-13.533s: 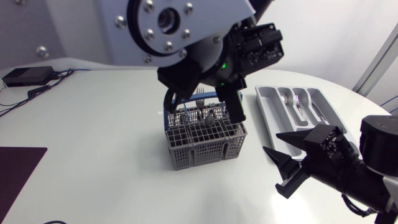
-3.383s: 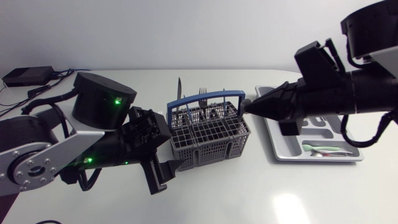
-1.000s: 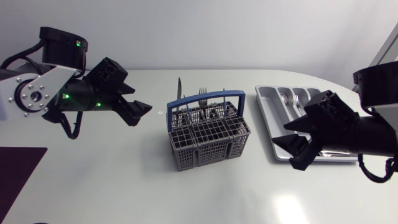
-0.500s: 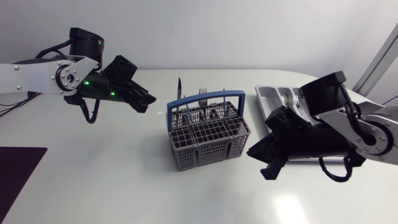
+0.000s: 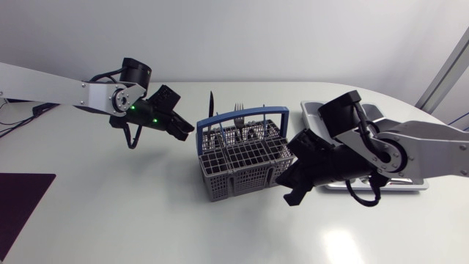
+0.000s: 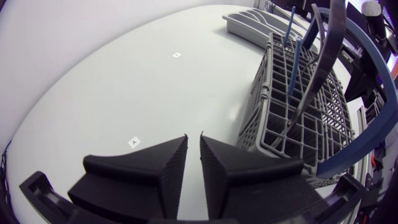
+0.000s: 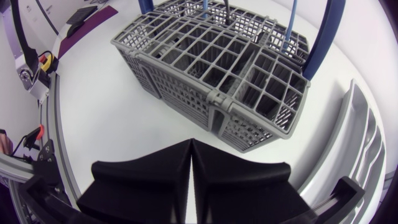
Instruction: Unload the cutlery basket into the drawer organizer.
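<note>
Cutlery basket holds a knife and forks upright in its far cells. The left gripper, just off the basket's far-left corner with its jaws at an empty slit, should stay nearly shut and go down to press on the basket's left side. The right gripper, at the near-right corner with its jaws closed on nothing, should move in against the basket's right side. The drawer organizer lies right of the basket.

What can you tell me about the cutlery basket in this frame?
The basket is a grey plastic grid box divided into small cells, with a blue arched handle raised over it. It stands upright on the white table, left of the grey organizer. A fork and a dark knife stand in its back cells among other pieces. The left end effector and right end effector are close beside it, apparently not touching.
</note>
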Available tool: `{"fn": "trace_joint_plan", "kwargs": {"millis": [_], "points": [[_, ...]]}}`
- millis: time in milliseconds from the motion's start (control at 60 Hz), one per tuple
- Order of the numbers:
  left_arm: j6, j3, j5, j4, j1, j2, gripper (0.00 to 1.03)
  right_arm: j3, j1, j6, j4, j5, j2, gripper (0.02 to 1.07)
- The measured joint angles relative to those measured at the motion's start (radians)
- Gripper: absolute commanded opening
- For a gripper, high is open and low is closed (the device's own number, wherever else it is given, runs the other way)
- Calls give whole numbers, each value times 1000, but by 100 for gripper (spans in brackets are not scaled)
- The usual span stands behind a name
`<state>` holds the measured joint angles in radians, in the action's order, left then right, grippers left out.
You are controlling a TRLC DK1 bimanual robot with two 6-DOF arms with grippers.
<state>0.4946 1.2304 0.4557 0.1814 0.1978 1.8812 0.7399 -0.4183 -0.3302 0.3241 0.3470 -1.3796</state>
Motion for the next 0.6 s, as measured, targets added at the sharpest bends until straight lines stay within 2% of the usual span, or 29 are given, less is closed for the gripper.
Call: {"fn": "trace_joint_plan", "kwargs": {"millis": [300, 600], "points": [[61, -10, 42, 10, 27, -1, 16, 74, 1, 46, -39, -34, -91, 8], [113, -113, 41, 11, 45, -29, 16, 90, 18, 62, -44, -37, -134, 8]]}}
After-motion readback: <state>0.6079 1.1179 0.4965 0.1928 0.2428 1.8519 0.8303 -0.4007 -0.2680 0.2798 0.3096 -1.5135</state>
